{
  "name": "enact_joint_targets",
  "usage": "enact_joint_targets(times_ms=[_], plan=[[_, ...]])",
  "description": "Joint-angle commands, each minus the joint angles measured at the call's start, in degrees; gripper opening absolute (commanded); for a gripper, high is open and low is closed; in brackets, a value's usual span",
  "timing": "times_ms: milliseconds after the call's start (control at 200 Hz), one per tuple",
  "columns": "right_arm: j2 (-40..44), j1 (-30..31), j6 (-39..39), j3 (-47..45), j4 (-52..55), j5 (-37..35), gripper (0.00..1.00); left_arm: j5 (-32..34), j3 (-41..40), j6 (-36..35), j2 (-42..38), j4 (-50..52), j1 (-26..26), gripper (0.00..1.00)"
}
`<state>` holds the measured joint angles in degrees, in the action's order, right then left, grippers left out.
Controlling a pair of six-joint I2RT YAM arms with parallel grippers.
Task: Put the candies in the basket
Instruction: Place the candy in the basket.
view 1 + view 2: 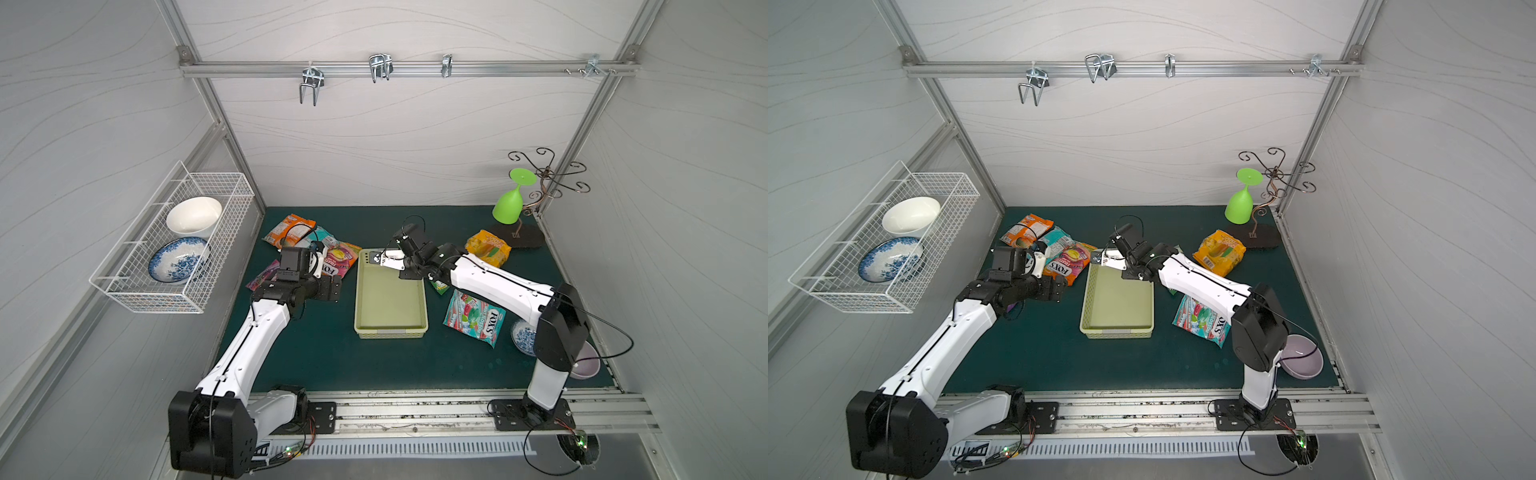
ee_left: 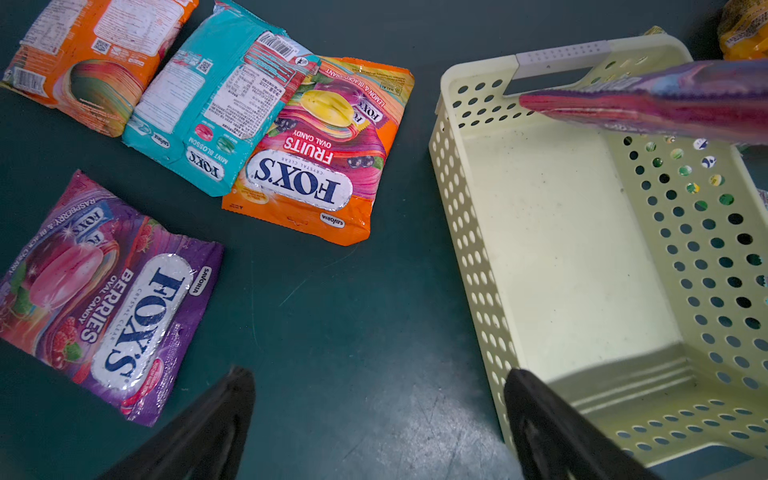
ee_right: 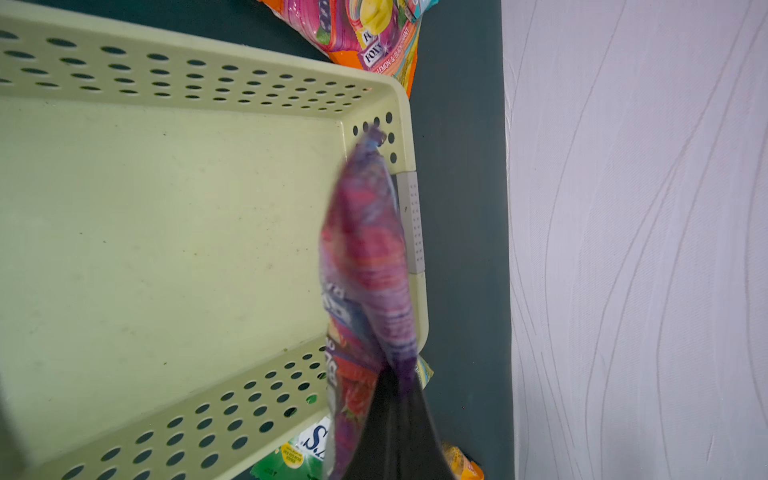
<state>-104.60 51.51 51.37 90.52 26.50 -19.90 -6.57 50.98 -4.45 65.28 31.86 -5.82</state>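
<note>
Right wrist view: the right pincer is clamped on a purple-pink candy bag, which hangs over the far end of the basket. The left pincer gapes wide above the tabletop, between the basket and a purple berries bag lying to the left.

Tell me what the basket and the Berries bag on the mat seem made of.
The basket looks like moulded plastic, matte yellow-green; punched holes and rounded rim suggest it. The Berries bag is likely thin plastic film, glossy, perhaps foil-lined; it crinkles, catches glare, and its logo patch shines silver.
</note>
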Motion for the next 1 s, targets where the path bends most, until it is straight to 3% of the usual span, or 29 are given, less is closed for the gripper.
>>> enact_joint_targets(times_ms=[0, 205, 460, 680, 895, 996], plan=[[-2.3, 0.79, 2.27, 3.0, -3.3, 1.56, 0.0, -0.22, 3.28, 0.17, -0.76, -1.18, -0.45, 0.98], [-7.13, 1.11, 0.65, 6.25, -3.71, 1.07, 0.0, 1.12, 2.38, -0.35, -0.83, -2.36, -0.75, 0.98], [-12.93, 1.82, -1.45, 8.97, -5.88, -7.57, 0.0, 1.0, 2.38, -0.17, -0.76, -2.68, -0.85, 0.98], [-14.83, 2.72, -4.0, 8.29, -7.5, -13.41, 0.0, 2.0, 2.58, -0.3, -0.92, -2.82, -1.15, 0.98], [-14.87, 4.51, -3.61, 3.72, -10.45, -13.55, 0.0, 1.95, 2.87, -0.04, -0.76, -2.49, -1.29, 0.98], [-15.17, 5.41, -3.68, 2.19, -10.25, -12.35, 0.12, 0.9, 3.42, 0.37, -0.59, -1.74, -1.36, 0.98]])
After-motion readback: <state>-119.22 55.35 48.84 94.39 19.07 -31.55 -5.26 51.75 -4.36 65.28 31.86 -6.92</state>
